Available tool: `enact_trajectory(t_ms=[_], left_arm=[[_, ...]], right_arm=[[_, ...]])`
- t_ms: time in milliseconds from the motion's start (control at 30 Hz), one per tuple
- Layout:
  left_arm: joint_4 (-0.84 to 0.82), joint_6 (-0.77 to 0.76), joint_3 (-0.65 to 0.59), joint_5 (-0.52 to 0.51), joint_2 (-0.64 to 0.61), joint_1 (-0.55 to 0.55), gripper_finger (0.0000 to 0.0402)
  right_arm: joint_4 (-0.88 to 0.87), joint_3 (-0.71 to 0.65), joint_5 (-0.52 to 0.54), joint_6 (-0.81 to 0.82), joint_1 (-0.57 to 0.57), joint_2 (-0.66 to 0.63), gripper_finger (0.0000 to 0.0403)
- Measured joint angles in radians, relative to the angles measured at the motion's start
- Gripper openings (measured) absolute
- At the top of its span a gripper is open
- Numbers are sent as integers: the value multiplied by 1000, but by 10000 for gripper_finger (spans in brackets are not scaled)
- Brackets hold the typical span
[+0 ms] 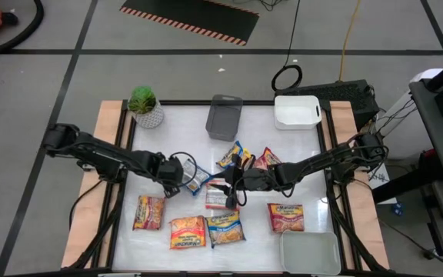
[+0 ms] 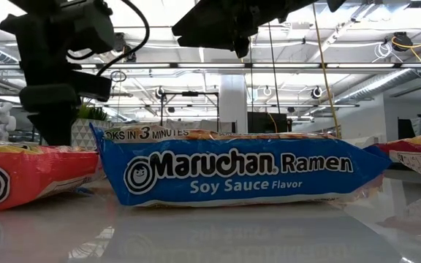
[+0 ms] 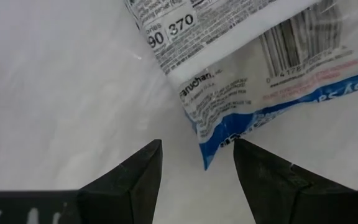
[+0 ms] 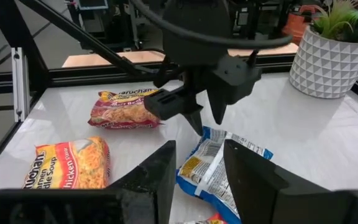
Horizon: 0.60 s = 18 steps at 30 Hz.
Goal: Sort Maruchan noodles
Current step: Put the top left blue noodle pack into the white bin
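At frame centre I see my left gripper (image 1: 181, 174) spread above a glossy face-down blue packet (image 1: 197, 181); my right gripper (image 1: 233, 182), also spread, hovers beside it. Ribbed white planter (image 1: 148, 115) upper left; flat crinkly packets (image 1: 188, 231) along the bottom.

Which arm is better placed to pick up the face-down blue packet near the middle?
Left. The left gripper hangs open over the corner of the face-down blue-and-white glossy noodle packet; the right gripper sits farther off.

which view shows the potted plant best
The right wrist view: the potted plant shows large and unblocked, white pot and leaves. The high view shows it small at the table's far left corner; the low view mostly hides it; the left wrist view misses it.
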Motion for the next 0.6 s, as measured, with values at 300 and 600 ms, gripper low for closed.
enact_trajectory(t_ms=[300, 600], left_arm=[[97, 91, 0, 23, 14, -2, 205], [119, 123, 0, 12, 13, 29, 205]], right_arm=[[3, 0, 0, -7, 0, 0, 130], [5, 0, 0, -7, 0, 0, 130]])
